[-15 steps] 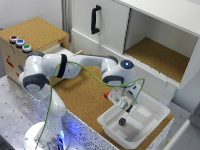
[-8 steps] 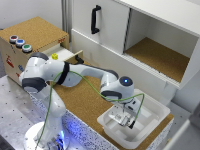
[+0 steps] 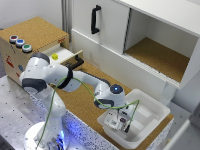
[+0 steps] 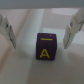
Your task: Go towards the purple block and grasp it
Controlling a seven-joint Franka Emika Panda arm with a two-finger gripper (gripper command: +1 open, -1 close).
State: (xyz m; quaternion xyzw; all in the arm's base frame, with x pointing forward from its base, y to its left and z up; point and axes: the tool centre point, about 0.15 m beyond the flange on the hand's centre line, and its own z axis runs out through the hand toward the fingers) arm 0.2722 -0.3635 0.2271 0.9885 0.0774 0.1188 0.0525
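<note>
The gripper [image 4: 42, 31] hangs spread wide over the purple block [image 4: 45, 47], holding nothing — one finger [image 4: 7, 30] stands off to one side of the cube and the other to the opposite side, both clear of it. To do this step well, I judge the arm should come straight down with the block centred between the fingers, so that both pads meet opposite flat faces together; closing off-centre would likely push so small a cube aside or twist it.

The block sits inside the white tray [image 3: 150, 102] at the desk's edge toward the exterior view's right, below the open cabinet [image 3: 160, 55]. It rests on the tray floor, apart from the walls.

It is a dark purple cube, near black, with a yellow "A" on one face and a short yellow mark on another.
</note>
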